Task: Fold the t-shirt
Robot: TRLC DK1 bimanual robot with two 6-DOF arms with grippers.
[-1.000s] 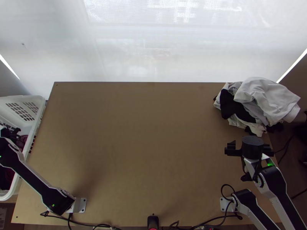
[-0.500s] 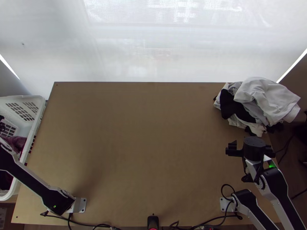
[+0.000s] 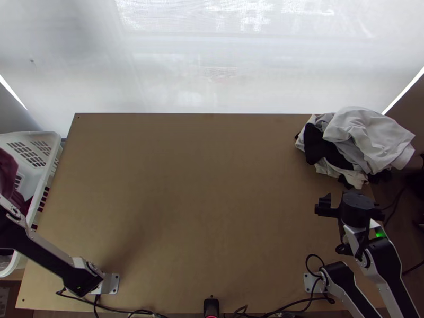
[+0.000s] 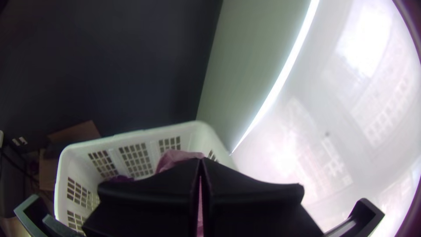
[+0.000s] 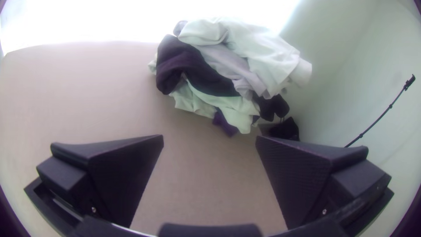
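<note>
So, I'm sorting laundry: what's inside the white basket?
Purple cloth shows in the white basket; the left gripper, shut on a bunched cloth, hides part. What's underneath can't be seen.

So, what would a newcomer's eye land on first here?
Most likely the heap of white, grey and black clothes at the far right corner of the table. Next, probably the left gripper at the white basket on the left, its fingers closed on reddish cloth.

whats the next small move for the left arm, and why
Probably keep lifting the left gripper high above the basket: its fingers are closed on the reddish cloth, still at the basket, and the flat tabletop should suit spreading it before folding.
</note>
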